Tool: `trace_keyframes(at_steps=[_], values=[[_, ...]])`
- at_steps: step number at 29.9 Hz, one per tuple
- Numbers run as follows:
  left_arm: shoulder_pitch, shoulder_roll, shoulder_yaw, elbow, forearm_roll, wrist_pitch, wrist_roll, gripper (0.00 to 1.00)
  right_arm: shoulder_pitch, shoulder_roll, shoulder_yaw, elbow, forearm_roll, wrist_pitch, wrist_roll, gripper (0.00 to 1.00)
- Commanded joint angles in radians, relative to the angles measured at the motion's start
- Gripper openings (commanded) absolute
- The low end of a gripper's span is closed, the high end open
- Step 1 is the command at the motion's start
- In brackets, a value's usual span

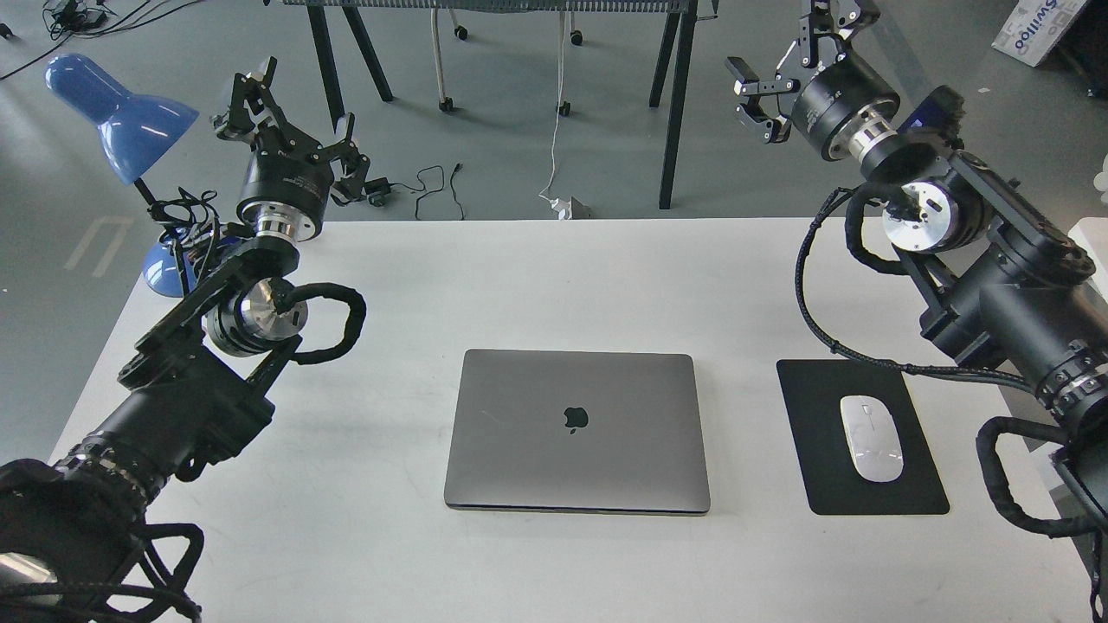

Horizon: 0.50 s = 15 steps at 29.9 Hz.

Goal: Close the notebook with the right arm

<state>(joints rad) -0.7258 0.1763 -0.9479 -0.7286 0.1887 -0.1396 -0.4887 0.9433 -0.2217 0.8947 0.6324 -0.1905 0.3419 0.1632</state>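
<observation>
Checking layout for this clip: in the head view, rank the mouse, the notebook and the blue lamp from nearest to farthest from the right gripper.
From the right gripper, raised at upper right:
1. Mouse, on the black pad below it, table's right side.
2. Notebook, closed, table centre.
3. Blue lamp, far left corner.

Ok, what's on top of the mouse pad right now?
A white mouse lies on the black mouse pad, right of the closed laptop. Nothing else sits on the pad. Whatever lies beneath the mouse is hidden.

White table (554,285) w/ shut notebook (577,430) center, mouse pad (814,467) at right, blue lamp (164,264) far-left corner.
</observation>
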Motion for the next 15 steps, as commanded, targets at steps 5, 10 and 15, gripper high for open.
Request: trace_keyframes(at_steps=[5,10,15], values=[[0.000,0.000,0.000,0.000,0.000,0.000,0.000,1.00,-0.127,0.002,0.098,0.052,0.109,0.072,0.025,1.00],[0.000,0.000,0.000,0.000,0.000,0.000,0.000,1.00,-0.189,0.004,0.125,0.105,0.108,0.085,0.027,1.00],[0.002,0.000,0.000,0.000,0.000,0.000,0.000,1.00,-0.198,0.007,0.128,0.105,0.108,0.085,0.029,1.00]])
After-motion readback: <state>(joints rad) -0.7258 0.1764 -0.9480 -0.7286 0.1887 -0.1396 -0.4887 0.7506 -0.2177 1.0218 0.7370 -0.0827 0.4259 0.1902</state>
